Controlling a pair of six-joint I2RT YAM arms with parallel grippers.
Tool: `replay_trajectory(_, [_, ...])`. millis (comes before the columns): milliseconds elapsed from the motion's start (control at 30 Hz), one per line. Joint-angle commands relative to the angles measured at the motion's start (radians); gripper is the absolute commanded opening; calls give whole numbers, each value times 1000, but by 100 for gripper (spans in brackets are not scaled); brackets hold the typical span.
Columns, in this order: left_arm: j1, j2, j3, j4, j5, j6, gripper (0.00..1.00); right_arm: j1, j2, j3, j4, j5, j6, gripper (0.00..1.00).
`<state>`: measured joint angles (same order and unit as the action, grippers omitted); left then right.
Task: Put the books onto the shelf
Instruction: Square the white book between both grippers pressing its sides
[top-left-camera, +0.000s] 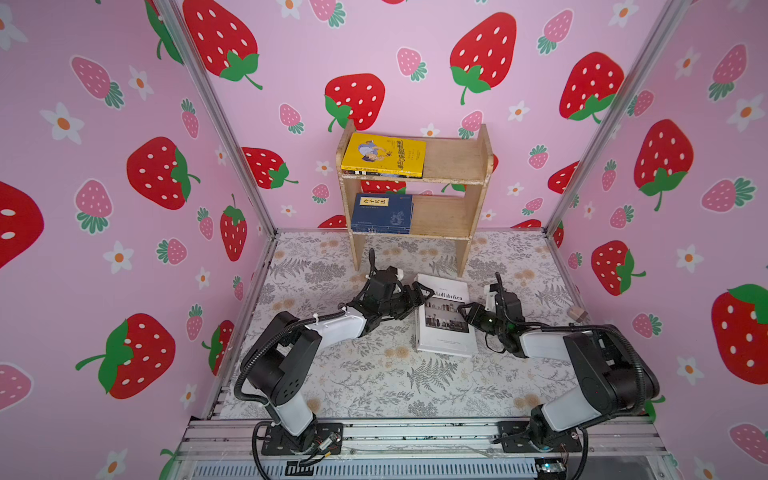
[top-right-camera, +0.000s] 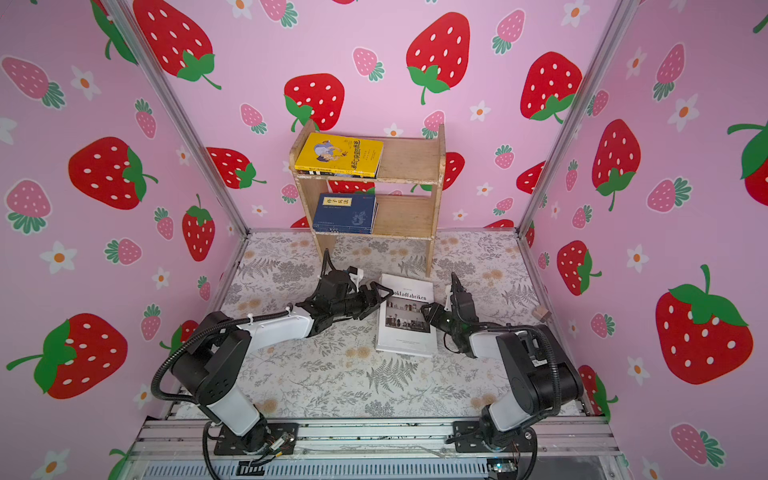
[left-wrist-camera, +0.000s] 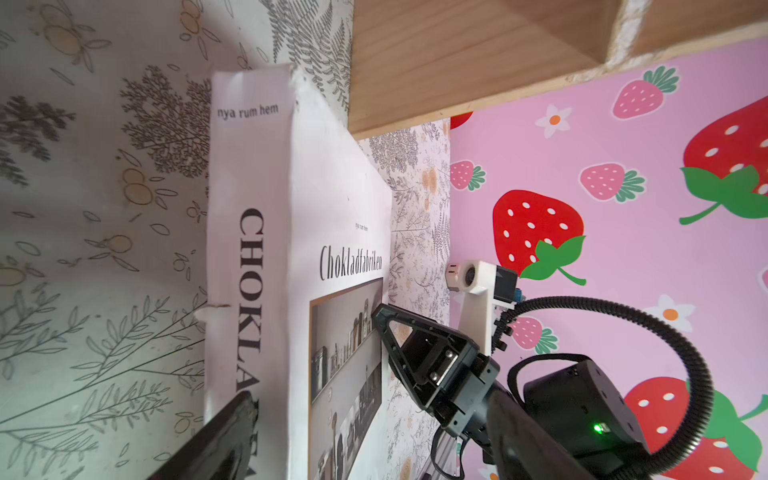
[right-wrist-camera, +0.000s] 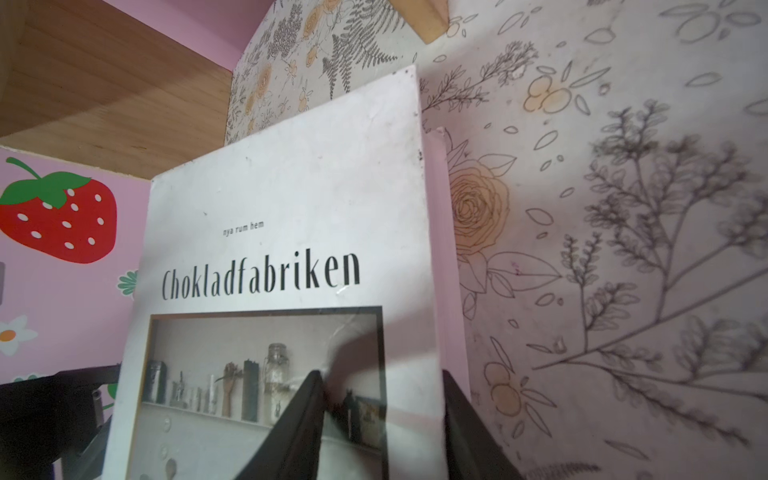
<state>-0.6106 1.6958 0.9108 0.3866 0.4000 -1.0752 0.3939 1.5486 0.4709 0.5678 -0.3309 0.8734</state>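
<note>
**Thick white book (top-left-camera: 446, 328) flat on the table (top-left-camera: 374, 374), just in front of the shelf (top-left-camera: 453, 162), with an arm on each side.**

It looks heavy, stiff and smooth-covered, so a shallow pinch on one edge would likely slip; a deep hold on the spine and the right edge together seems safer. The left gripper (top-left-camera: 419, 299) is spread wide at the spine's far end. The right gripper (top-left-camera: 464, 313) straddles the right edge with one finger over the cover, but I cannot tell whether it presses. A yellow book (top-left-camera: 384, 153) and a navy book (top-left-camera: 382, 212) fill the shelf's left halves, and its right leg stands close by.

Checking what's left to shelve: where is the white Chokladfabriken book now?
In both top views the white Chokladfabriken book lies on the table just in front of the shelf, between the left gripper and the right gripper.
</note>
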Motion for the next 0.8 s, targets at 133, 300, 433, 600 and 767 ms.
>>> replay_trajectory(133, [-21, 91, 19, 84, 113, 42, 88, 48, -66, -10, -2, -178, 2, 36])
replay_trajectory(300, [9, 170, 7, 169, 153, 8, 87, 48, -91, -17, -6, -187, 2, 30])
replay_trajectory(433, [17, 188, 8, 189, 160, 3, 87, 48, -108, -21, -9, -186, 7, 22])
replay_trajectory(600, [18, 167, 17, 151, 151, 33, 87, 45, -119, -20, -17, -181, 16, 16])
replay_trajectory(767, [30, 131, 11, 128, 146, 53, 87, 41, -124, -13, -30, -177, 33, 5])
